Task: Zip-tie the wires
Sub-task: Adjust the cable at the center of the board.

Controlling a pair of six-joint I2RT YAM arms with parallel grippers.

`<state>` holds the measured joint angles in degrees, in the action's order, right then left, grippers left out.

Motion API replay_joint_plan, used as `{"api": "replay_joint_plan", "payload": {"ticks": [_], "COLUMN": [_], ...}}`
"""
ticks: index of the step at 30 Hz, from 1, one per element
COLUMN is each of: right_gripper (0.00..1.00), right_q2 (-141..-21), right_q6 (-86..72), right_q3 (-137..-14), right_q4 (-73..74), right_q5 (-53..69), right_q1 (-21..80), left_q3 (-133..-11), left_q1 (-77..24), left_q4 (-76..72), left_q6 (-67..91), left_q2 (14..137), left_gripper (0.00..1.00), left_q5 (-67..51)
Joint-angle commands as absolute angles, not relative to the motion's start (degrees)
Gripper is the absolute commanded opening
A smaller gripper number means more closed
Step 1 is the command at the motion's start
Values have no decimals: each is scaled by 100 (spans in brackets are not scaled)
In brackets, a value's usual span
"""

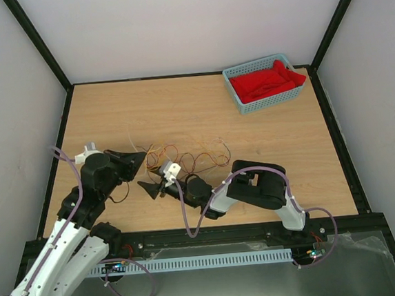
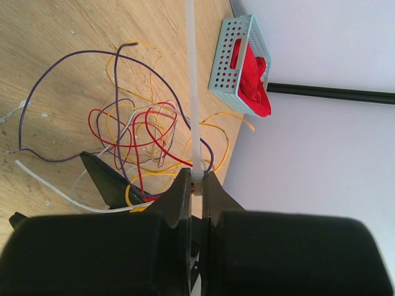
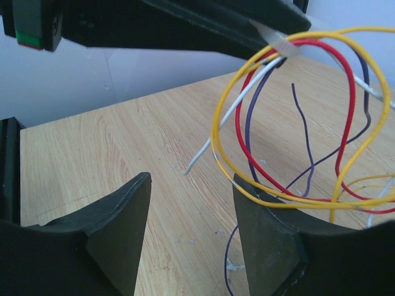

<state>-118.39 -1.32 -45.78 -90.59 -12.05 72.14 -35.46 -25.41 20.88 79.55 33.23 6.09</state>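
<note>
The wires (image 1: 197,159) lie in a loose tangle of red, yellow, purple and white strands (image 2: 141,131) on the wooden table. My left gripper (image 2: 196,176) is shut on a white zip tie (image 2: 192,92), whose strip runs straight out past the tangle. In the top view the left gripper (image 1: 137,159) sits at the tangle's left edge. My right gripper (image 1: 148,188) is just in front of it, pointing left. It stands open (image 3: 191,182) with a white wire's end reaching toward the gap between the fingers. Yellow and red wire loops (image 3: 290,123) drape over its right finger (image 3: 265,234).
A light blue basket (image 1: 234,89) holding red cloth (image 1: 266,81) stands at the table's back right. Black frame rails run along the table's edges. Purple arm cables (image 1: 186,215) trail near the right arm.
</note>
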Motion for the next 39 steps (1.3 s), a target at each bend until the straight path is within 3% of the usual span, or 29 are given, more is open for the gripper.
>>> {"api": "replay_joint_plan", "payload": {"ticks": [1,11,19,22,39], "right_gripper": [64,53,12,0,0], "right_q2": [-11620,-11687,-11743,-11694,-11583], "right_q6": [-246,-327,-327,-315,-454], "right_q3": [-4799,-4917,-4769,-4605,-3941], "right_q4": [-10701,-10698,-10698,-10701,-10700], "right_q5": [-1246,-1428,-1383,-1182,-911], "right_q1": [7243,7246,7245,7259,7301], "left_q3": [-3446,-3318,-3421,-3579,-3973], "left_q1": [-2579,-2654,-2650,-2654,-2654], "left_q4": [1952,1920,1936,1973,1995], "left_q6": [8004,8133,7958,7705,7152], "left_q2": [3263,3213,3181,3248,3585], "left_gripper": [0,0,0,0,0], "left_q5": [675,787,929,987,979]}}
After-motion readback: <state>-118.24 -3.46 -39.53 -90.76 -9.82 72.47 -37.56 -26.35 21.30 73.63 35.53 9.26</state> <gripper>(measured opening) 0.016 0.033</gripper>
